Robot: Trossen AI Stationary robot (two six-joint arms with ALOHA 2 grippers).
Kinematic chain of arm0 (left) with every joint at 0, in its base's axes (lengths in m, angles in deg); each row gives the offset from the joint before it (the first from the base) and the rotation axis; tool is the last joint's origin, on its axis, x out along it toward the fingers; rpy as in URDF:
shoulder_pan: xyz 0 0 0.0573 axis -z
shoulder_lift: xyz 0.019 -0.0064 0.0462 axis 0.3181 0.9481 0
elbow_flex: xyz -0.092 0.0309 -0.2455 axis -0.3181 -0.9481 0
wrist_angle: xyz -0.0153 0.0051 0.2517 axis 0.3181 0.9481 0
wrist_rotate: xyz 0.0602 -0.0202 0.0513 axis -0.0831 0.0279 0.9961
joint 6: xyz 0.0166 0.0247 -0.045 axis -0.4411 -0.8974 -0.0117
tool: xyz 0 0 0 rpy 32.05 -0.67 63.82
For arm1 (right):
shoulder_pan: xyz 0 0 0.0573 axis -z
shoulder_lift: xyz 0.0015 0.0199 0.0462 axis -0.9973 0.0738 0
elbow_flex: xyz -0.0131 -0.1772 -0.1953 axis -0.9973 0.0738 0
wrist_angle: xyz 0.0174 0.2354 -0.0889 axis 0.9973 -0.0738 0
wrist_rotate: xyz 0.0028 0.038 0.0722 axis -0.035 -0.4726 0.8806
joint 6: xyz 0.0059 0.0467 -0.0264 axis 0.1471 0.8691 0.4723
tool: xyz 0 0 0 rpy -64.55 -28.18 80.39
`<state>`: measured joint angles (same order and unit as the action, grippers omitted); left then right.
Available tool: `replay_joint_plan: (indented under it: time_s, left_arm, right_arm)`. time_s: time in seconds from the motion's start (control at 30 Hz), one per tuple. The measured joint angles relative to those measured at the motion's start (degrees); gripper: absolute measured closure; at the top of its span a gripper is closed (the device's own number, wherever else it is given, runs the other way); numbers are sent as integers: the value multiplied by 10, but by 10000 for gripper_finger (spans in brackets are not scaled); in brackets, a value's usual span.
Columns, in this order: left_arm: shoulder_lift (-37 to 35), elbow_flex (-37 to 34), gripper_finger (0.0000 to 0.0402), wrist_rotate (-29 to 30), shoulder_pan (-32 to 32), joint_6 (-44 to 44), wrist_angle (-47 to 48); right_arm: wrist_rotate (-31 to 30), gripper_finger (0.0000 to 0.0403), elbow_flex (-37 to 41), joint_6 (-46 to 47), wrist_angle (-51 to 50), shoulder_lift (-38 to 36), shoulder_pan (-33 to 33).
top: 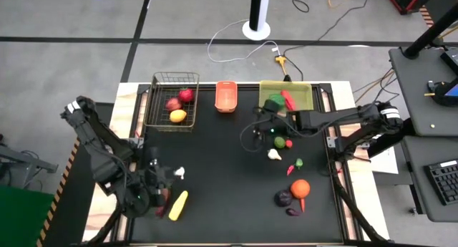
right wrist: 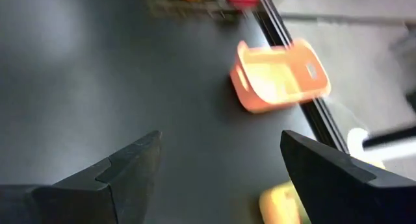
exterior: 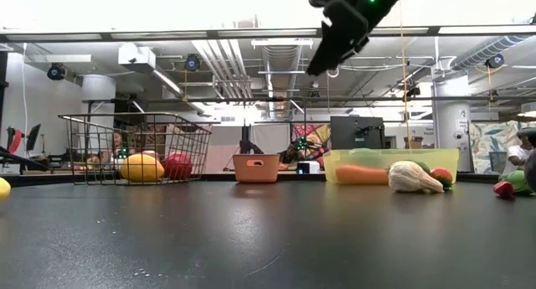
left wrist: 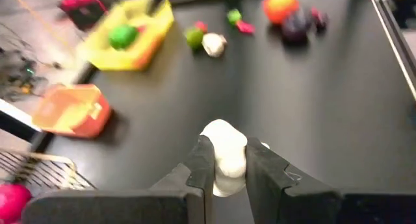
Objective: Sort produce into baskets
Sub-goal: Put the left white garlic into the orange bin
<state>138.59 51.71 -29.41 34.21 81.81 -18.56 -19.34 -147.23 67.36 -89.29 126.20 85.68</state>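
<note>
While the left end effector [left wrist: 229, 169] grips a white garlic-like piece [left wrist: 224, 152] near the corn [top: 178, 205], well away from the yellow-green bin [top: 304, 97], the right end effector [right wrist: 218, 165] hangs spread and empty just beside that bin, above the worktop [top: 222, 175].

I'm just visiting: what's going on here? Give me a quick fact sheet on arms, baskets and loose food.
left gripper: near the table's front left, shut on a white item
right gripper: open, raised beside the yellow-green bin
wire basket: holds red and yellow pieces
orange basket: looks empty
loose on the table: corn, orange fruit, purple eggplant, others
</note>
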Motion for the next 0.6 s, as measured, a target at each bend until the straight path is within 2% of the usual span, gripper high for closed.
replay_joint_plan:
  time_s: [0.1,0.27,0.37,0.5,0.6]
  left_arm:
    - [-9,-5,357,-4,-35,-67,-56]
    - [-13,-32,357,-101,-105,-256,-209]
    - [-16,-59,357,-134,-140,-353,-313]
    - [-23,-117,357,-189,-186,-427,-446]
    - [-28,-174,357,-239,-227,-442,-565]
  right_arm:
    - [0,97,0,-22,33,0,-25]
    - [-6,103,0,-49,75,0,-59]
    - [-22,103,0,-61,83,0,-77]
    - [-32,101,6,-74,100,0,-98]
    - [-32,104,20,-89,132,0,-114]
